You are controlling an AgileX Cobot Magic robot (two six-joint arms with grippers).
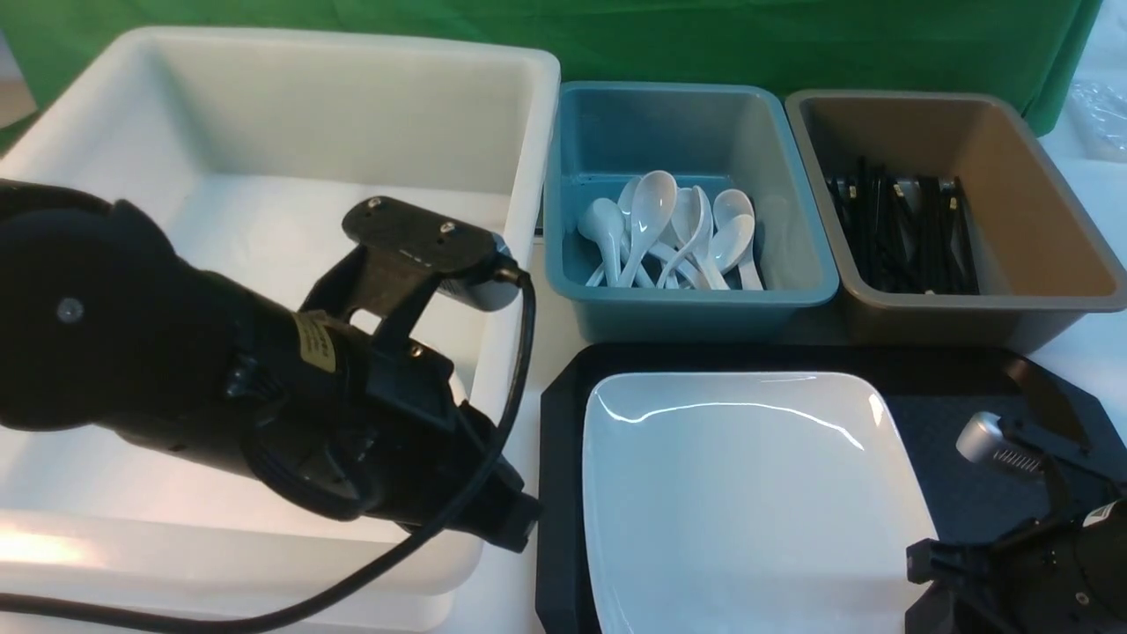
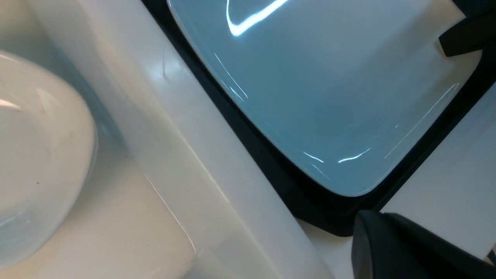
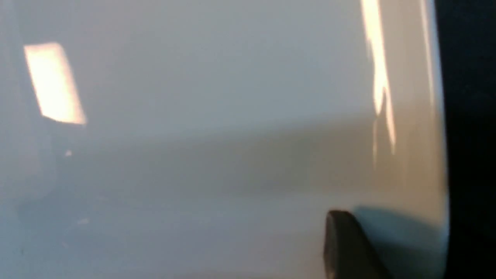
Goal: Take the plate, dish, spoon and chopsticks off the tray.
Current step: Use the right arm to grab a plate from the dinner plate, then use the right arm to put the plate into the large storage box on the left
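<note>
Two black robot arms reach over a white table (image 1: 1087,361). One large white square plate (image 1: 748,502) lies on a black tray (image 1: 559,440) at the table's near edge, right of the middle, and covers most of the tray. A deep white tub (image 1: 264,114) takes up the table's left side, its right wall just beside the tray's left rim. The left wrist view shows a rounded white dish (image 2: 38,155) lying inside the tub. Two smaller bins stand along the table's far edge. A blue bin (image 1: 687,308) holds a heap of white spoons (image 1: 669,233). To its right, a brown bin (image 1: 1039,211) holds black chopsticks (image 1: 907,233).

The left arm stretches across the tub. The left pincer (image 1: 515,527) hangs over the tub's right wall, close to the tray's left rim. It is closed, with nothing seen in it. The right pincer (image 1: 924,563) sits toward the table's near right corner, by the plate's right edge. One dark fingertip (image 3: 348,248) shows just above the plate near its rim. Whether this pincer is wide, narrow or gripping the plate cannot be told.
</note>
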